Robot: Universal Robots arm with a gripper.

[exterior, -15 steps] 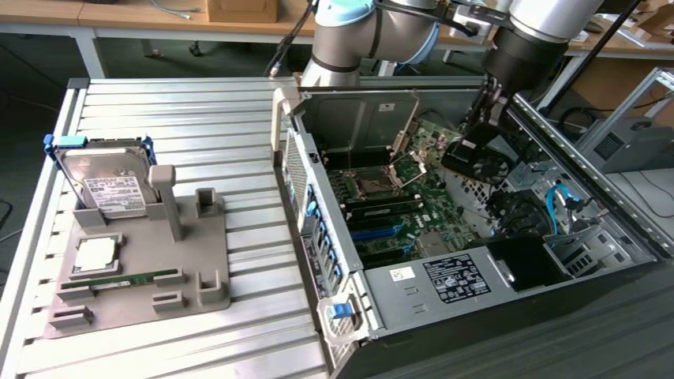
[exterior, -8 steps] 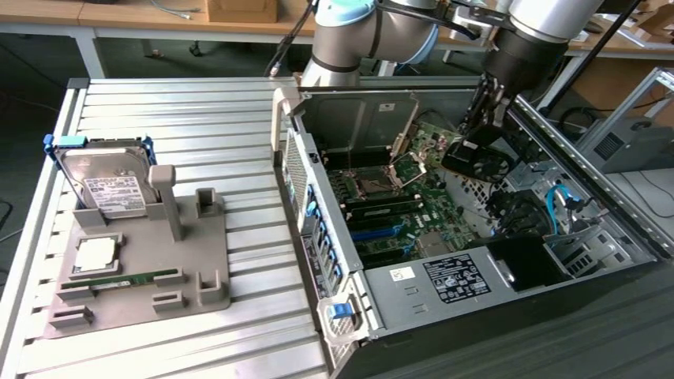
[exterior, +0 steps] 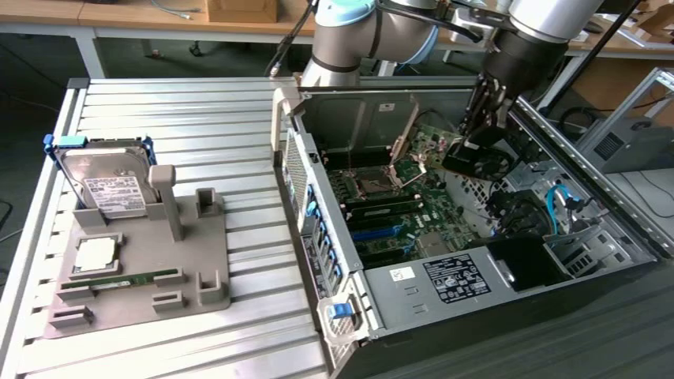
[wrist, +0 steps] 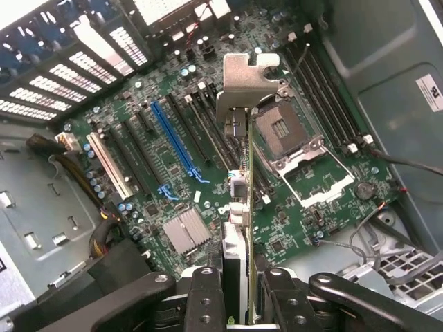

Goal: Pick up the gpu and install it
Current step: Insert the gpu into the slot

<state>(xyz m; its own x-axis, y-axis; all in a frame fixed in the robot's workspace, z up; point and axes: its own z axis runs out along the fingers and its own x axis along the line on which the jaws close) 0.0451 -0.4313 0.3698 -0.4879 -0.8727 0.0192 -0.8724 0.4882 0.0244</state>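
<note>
GPU [wrist: 242, 207] stands edge-on over the motherboard [wrist: 208, 173], its silver end bracket at the far end from the wrist camera. The card is turned at an angle to the black expansion slots [wrist: 201, 131] that run between the blue slot [wrist: 173, 142] and the CPU socket [wrist: 291, 138] on the motherboard. Whether its lower edge touches the motherboard cannot be told. The gripper [wrist: 242, 297] is clamped on the card, one black finger [wrist: 206, 297] pressed to each face, the jaws only as far apart as the card is thick. A small finned silver heatsink [wrist: 185, 230] sits on the motherboard just beside the card's near end. Around the motherboard stands the open computer case [exterior: 421, 300], with the arm reaching down into it. Well apart from the motherboard, toward the exterior view's left, a grey fixture [exterior: 147, 268] on the slatted table [exterior: 211, 118] carries an upright hard drive [exterior: 106, 185] and a flat green memory stick [exterior: 121, 280].
</note>
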